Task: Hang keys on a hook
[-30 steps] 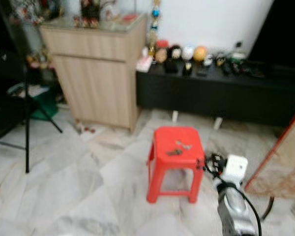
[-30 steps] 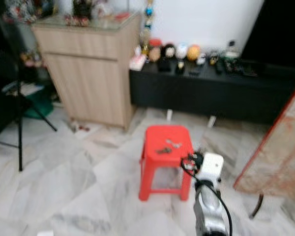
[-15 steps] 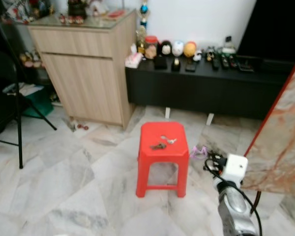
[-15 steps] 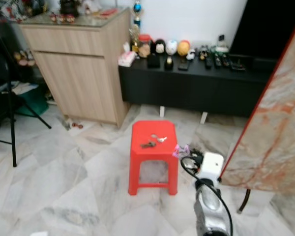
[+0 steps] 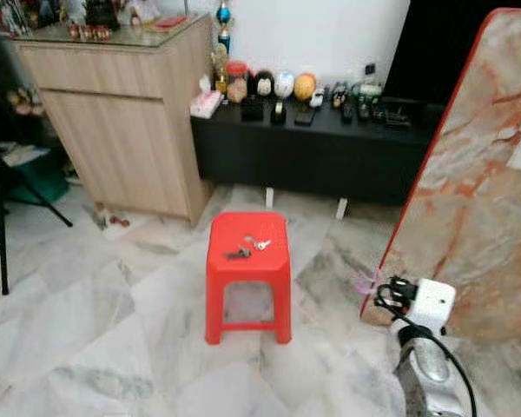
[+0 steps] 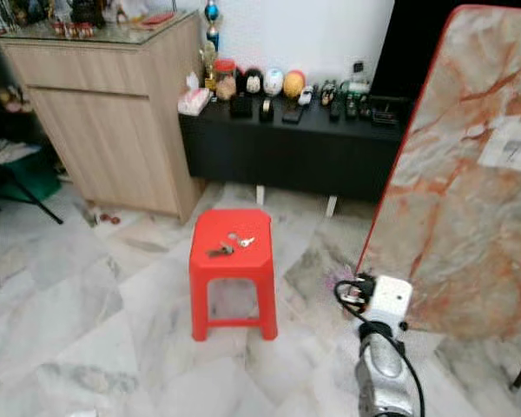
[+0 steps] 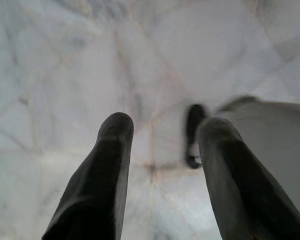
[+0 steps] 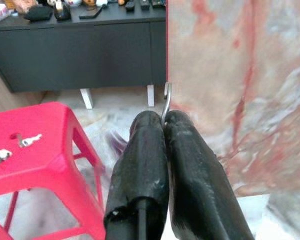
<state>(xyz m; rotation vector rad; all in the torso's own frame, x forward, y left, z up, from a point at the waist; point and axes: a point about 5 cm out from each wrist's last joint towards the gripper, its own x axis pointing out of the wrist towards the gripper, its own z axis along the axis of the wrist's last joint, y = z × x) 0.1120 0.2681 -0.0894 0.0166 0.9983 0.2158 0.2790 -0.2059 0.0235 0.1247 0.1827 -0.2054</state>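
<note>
A bunch of keys (image 5: 247, 248) lies on top of a red plastic stool (image 5: 269, 259) on the marble floor, a dark piece beside a silver key (image 8: 28, 138). My right arm (image 5: 423, 347) reaches forward low at the right, well to the right of the stool. Its gripper (image 8: 163, 120) is shut on a thin silver hook (image 8: 166, 101) that sticks out past the fingertips. My left gripper (image 7: 162, 127) is open over bare floor with nothing between its fingers.
A large marble slab with a red edge (image 5: 478, 174) leans at the right, close to my right arm. Behind the stool stand a black low console (image 5: 313, 152) with small ornaments and a wooden cabinet (image 5: 122, 113). A black folding chair leg (image 5: 0, 226) is at far left.
The camera has swung right and sharpened: the stool sits further left in the picture and much more of the marble slab is in view. My right arm holds its pose.
</note>
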